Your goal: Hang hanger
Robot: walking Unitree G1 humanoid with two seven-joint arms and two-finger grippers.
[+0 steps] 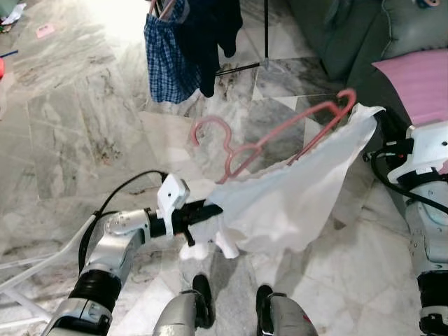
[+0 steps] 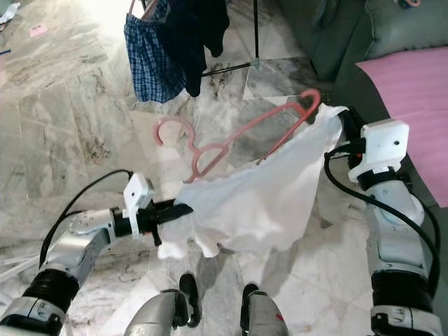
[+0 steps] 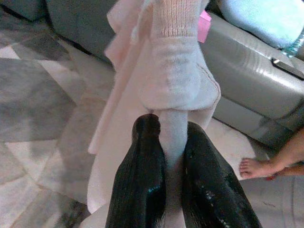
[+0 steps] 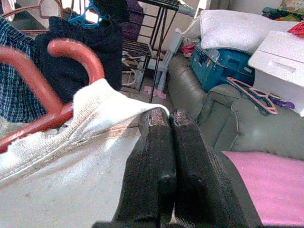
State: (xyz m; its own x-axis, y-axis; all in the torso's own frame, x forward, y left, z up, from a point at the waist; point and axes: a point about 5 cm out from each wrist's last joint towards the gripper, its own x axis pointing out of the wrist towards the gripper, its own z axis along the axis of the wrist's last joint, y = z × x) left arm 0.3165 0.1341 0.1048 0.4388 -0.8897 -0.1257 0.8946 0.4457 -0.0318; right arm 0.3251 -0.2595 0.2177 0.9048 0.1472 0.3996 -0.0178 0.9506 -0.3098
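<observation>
Left claw (image 1: 210,210) and right claw (image 2: 341,120) each pinch the white shirt (image 1: 294,192), stretching it across the pink hanger (image 1: 280,136) for hanging.

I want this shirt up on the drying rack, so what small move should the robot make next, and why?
Probably pull the shirt's neckline over the hanger's right end. The left gripper and right gripper each pinch an edge of the white shirt, the pink hanger rides only partly in it with its right end still outside, and the rack stands farther ahead.

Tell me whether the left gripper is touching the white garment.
Touching. In the left wrist view, the left gripper has both black fingers pinched on a fold of the white garment.
</observation>
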